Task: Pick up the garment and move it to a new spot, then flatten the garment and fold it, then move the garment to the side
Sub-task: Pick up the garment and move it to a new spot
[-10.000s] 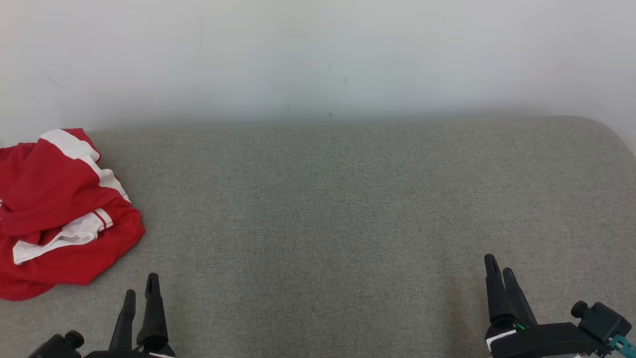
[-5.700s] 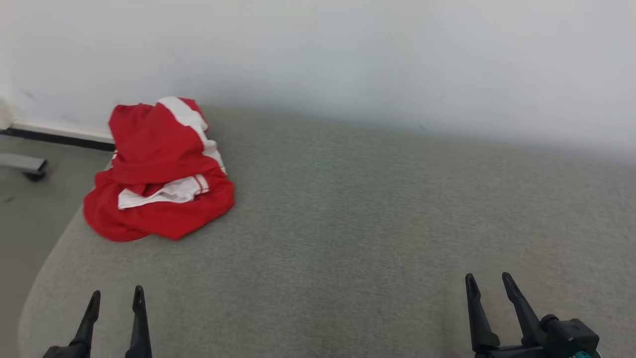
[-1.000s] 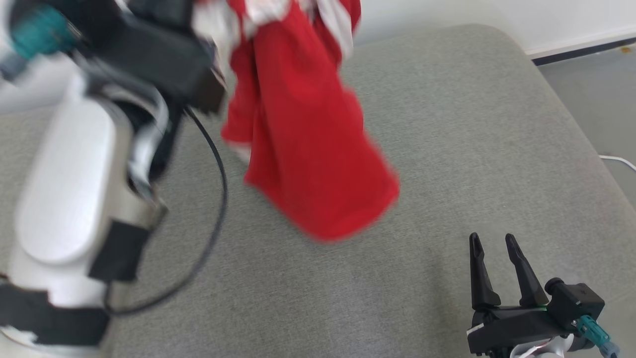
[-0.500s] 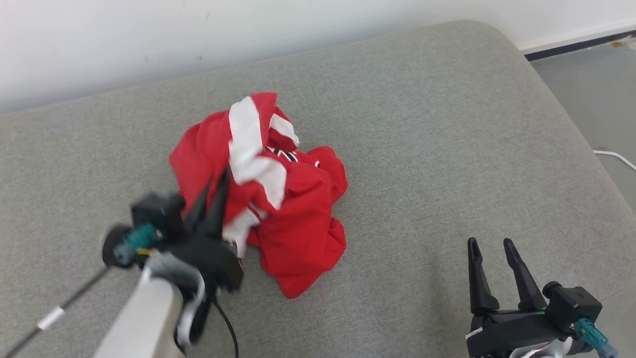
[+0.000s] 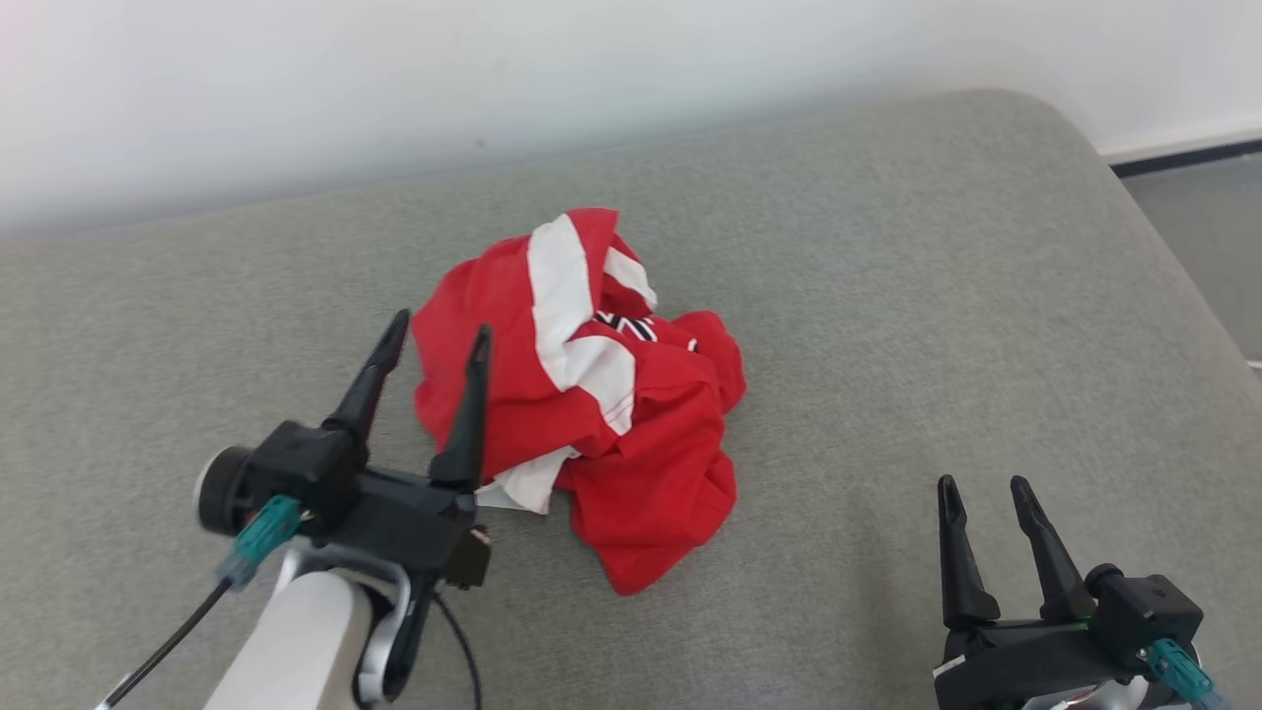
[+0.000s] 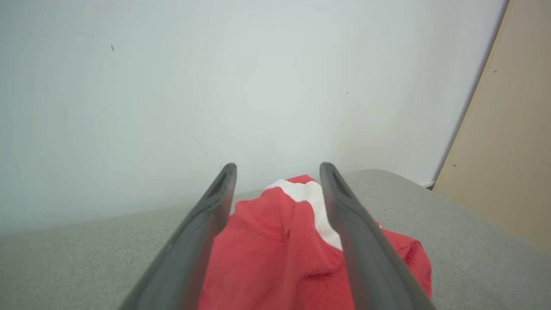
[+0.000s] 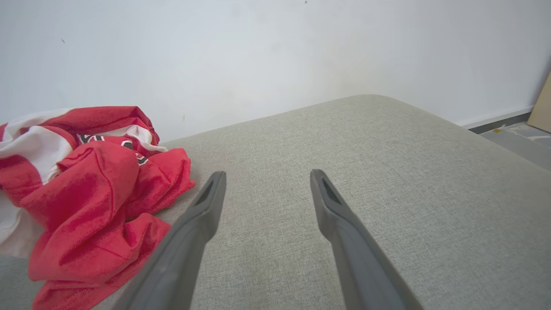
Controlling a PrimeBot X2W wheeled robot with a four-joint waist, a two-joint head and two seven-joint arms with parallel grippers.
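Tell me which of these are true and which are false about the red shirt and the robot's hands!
1. The red-and-white garment lies crumpled on the grey cushion. True.
2. The left hand is squeezing the garment. False: its fingers stand open, gripping nothing.
3. The right hand is open and apart from the garment. True.
4. The right hand is nearer the garment than the left hand. False: the left hand is right beside it.

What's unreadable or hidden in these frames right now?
Head view: dark lettering on the garment is folded under, unreadable.
Head view: left gripper overlaps the garment; contact unclear.
Left wrist view: its own jaws hide the garment's sides.
Right wrist view: left edge crops the garment.
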